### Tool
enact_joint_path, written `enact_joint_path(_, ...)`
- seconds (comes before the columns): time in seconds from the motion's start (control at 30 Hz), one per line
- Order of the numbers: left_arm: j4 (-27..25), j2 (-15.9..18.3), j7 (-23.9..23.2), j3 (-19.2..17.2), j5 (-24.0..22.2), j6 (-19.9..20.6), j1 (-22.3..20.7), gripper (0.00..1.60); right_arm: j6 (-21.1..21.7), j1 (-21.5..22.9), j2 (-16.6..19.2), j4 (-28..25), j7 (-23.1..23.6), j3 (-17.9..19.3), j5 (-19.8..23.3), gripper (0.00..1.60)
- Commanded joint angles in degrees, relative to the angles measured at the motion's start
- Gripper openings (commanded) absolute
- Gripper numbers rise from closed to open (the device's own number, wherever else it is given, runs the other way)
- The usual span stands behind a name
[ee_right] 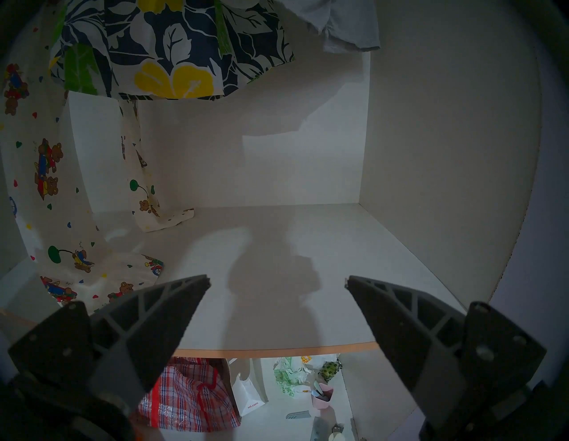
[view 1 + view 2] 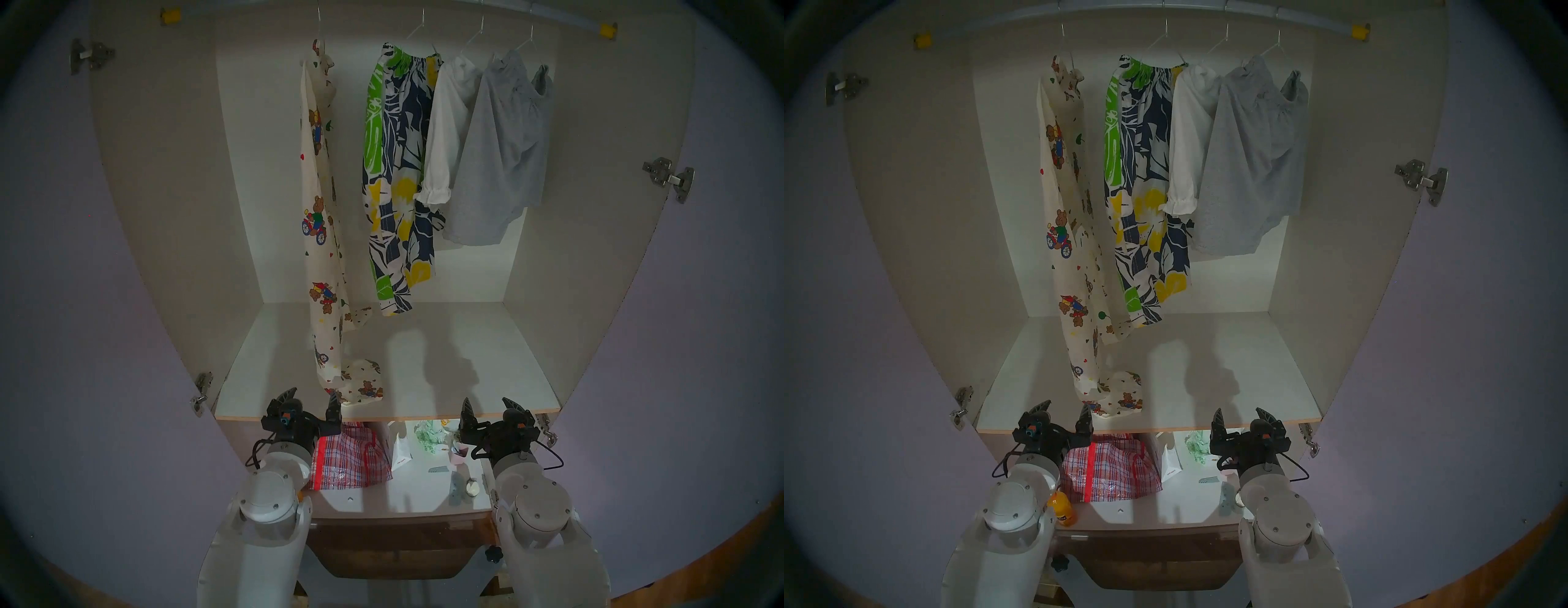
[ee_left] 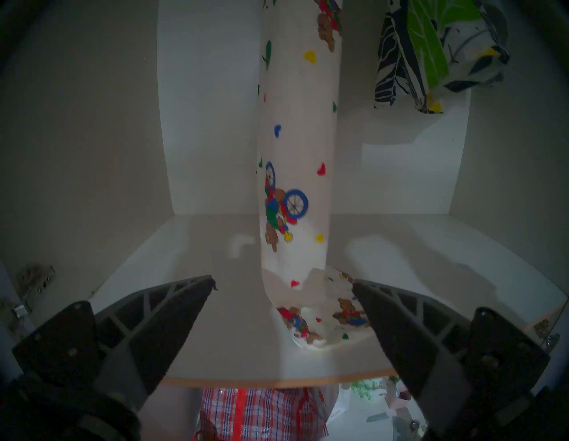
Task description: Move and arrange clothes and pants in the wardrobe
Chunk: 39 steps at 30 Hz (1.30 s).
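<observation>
**Wardrobe open, both claws idle at the shelf edge**

White shelf (image 2: 466, 382) lies ahead. Left gripper (image 2: 312, 403) and right gripper (image 2: 488, 409) gape wide, empty. Beyond, teddy-bear pants (image 2: 318, 212), leaf-print pants (image 2: 394, 170), white shirt (image 2: 445, 127) and grey T-shirt (image 2: 496, 161) hang. Likely start; next, reach for a hanger.

White shelf (image 2: 466, 382), teddy-bear pants (image 2: 360, 384) hem pooled on it

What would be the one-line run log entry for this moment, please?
left tool: open, empty | right tool: open, empty | bear pants, leaf pants, white shirt, grey T-shirt: hanging on rail | bear pants' legs touch shelf
</observation>
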Motion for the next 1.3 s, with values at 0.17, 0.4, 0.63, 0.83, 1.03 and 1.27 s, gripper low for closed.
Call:
enact_joint_path(0.17,-2.8,3.7,-1.4,-1.2,0.7,3.5,-2.1,1.60,-0.1,0.4,0.0,-1.3,0.0,0.0,0.0,1.60)
enact_joint_path(0.4,-6.6,5.9,-3.1,-2.4,-0.9,2.3,-2.0,1.60,-0.2,0.5,0.0,-1.2,0.0,0.0,0.0,1.60)
enact_joint_path(0.63,-8.0,7.7,-6.9,-2.7,-3.4,0.7,-4.3,1.60,-0.2,0.5,0.0,-1.2,0.0,0.0,0.0,1.60)
enact_joint_path(0.83,-6.2,8.7,-8.6,-3.0,-4.3,2.3,-8.5,1.60,-0.2,0.4,0.0,-1.2,0.0,0.0,0.0,1.60)
enact_joint_path(1.03,-4.9,8.7,-4.7,-2.8,-0.4,5.2,-13.4,1.60,-0.1,0.4,0.0,-1.3,0.0,0.0,0.0,1.60)
enact_joint_path(1.27,-5.7,9.9,-4.0,-0.6,2.3,10.1,-16.1,1.60,-0.1,0.4,0.0,-1.3,0.0,0.0,0.0,1.60)
